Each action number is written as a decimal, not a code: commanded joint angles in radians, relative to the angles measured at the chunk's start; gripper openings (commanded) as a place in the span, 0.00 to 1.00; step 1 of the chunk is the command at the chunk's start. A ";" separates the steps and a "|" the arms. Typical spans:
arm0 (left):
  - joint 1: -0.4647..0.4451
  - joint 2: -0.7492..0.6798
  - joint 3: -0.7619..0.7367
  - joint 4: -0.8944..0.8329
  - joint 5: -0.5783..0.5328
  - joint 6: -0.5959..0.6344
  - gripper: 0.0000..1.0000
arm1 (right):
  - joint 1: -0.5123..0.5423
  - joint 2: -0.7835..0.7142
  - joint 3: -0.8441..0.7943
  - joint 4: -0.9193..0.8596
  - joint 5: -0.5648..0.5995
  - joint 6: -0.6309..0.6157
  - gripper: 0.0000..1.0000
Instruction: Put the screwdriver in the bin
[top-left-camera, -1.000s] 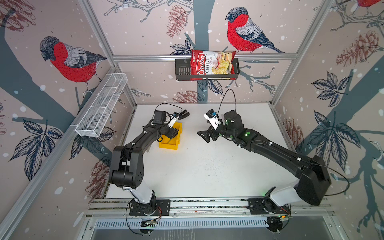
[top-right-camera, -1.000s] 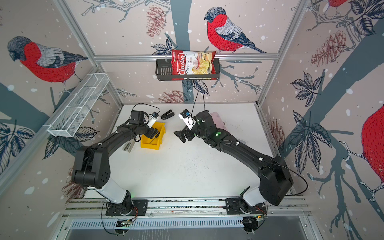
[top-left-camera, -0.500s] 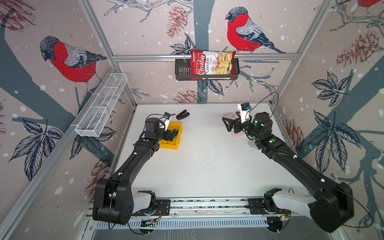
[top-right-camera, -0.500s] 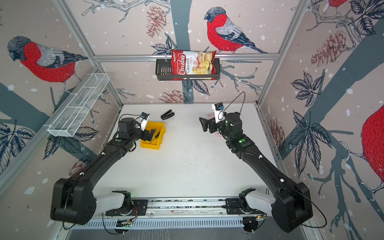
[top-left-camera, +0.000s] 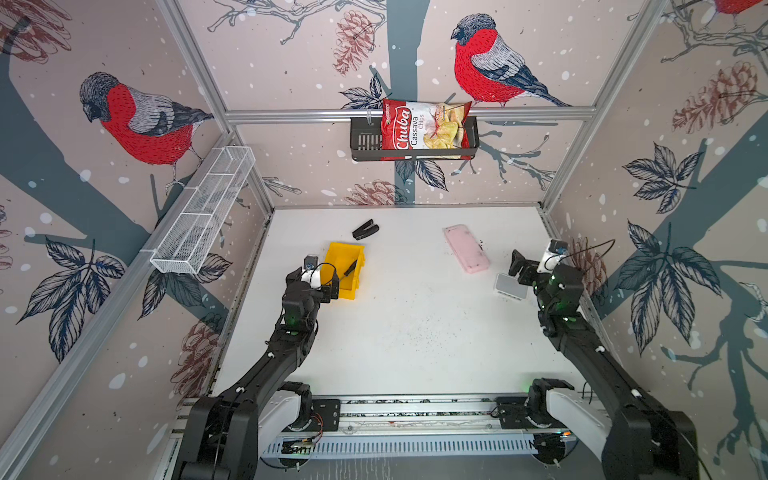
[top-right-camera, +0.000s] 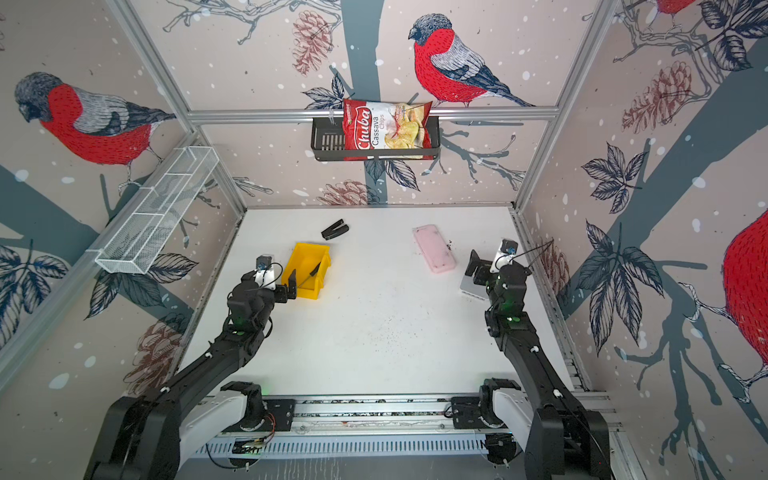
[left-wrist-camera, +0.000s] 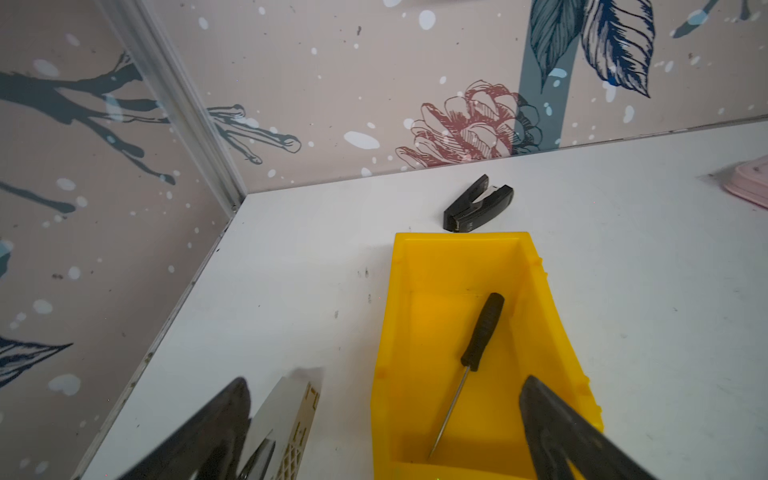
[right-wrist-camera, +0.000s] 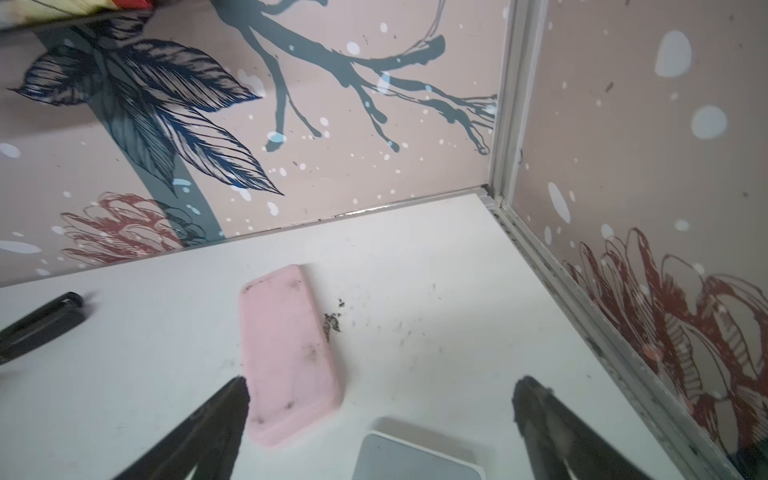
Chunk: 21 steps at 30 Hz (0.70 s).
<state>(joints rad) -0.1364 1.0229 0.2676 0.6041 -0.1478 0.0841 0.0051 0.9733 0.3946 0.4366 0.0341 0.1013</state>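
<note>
Screwdriver (left-wrist-camera: 482, 332): flat on the floor of the bin (left-wrist-camera: 392, 332), touched by nothing but the bin.
Long axis: nearly in line with the left gripper's reach, slightly slanted; thin tip toward the fingers (left-wrist-camera: 548, 415), black handle away from them.
Left gripper (left-wrist-camera: 384, 384): spread wide, nothing held; one finger above the bin's near end, its mate outside the bin, by something pale on the table.
Way from the fingers: just ahead of the tips and lower, nearer the finger above the bin; clear gap, no contact.
Right gripper (right-wrist-camera: 382, 386): spread wide, nothing held; well apart from the bin, above a pink case (right-wrist-camera: 286, 353) and a white box (right-wrist-camera: 415, 457).
Nearer arm: left, by far.
Beyond the bin: a stapler (left-wrist-camera: 478, 205), just past the far wall.
Task, by judgement: done as things lie.
Coming move, by judgement: straight back and up, away from the shaft's tip, with no sideways sweep against the bin wall.
</note>
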 joint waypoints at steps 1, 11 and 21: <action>0.001 0.027 -0.061 0.264 -0.075 -0.021 0.99 | -0.017 0.013 -0.116 0.293 0.035 -0.053 1.00; 0.019 0.199 -0.172 0.590 -0.088 -0.019 0.99 | -0.038 0.154 -0.214 0.502 0.042 0.012 1.00; 0.062 0.388 -0.154 0.785 -0.028 -0.062 0.99 | -0.036 0.335 -0.195 0.644 0.022 0.017 1.00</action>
<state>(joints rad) -0.0837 1.3743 0.1131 1.2526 -0.2054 0.0505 -0.0330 1.2900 0.1871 0.9958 0.0681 0.1150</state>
